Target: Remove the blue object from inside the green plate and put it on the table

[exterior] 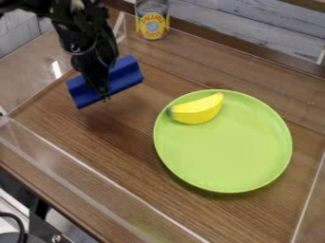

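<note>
End effector (102,84) fingertip visible in front of blue object (105,83)

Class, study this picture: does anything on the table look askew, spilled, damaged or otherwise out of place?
Nothing is spilled or damaged. The blue object hangs tilted in the shut pincer, off the green plate and over the table. A yellow banana-shaped piece lies in the plate near its rim. A small jar stands upright at the back.
</note>
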`<action>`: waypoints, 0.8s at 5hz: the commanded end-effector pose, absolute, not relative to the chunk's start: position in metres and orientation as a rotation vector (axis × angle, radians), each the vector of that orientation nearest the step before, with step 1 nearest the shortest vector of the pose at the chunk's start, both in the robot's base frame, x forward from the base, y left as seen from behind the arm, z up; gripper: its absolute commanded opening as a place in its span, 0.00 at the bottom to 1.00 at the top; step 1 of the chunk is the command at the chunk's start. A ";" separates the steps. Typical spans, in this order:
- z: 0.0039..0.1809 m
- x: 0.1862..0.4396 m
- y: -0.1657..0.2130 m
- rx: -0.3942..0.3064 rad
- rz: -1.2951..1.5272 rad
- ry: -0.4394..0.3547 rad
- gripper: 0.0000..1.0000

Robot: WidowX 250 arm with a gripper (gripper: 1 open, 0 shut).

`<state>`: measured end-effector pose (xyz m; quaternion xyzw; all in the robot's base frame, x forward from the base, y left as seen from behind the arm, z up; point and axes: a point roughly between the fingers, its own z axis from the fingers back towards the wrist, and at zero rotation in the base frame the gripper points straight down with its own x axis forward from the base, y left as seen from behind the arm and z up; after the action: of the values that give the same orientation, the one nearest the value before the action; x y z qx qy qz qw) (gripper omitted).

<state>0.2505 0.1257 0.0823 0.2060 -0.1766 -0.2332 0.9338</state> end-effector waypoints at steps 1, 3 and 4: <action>0.082 0.256 0.131 0.441 -0.473 -0.385 0.00; 0.074 0.260 0.132 0.425 -0.477 -0.383 1.00; 0.071 0.263 0.132 0.425 -0.471 -0.383 0.00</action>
<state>0.2555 0.1273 0.0596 0.1937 -0.1709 -0.2325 0.9377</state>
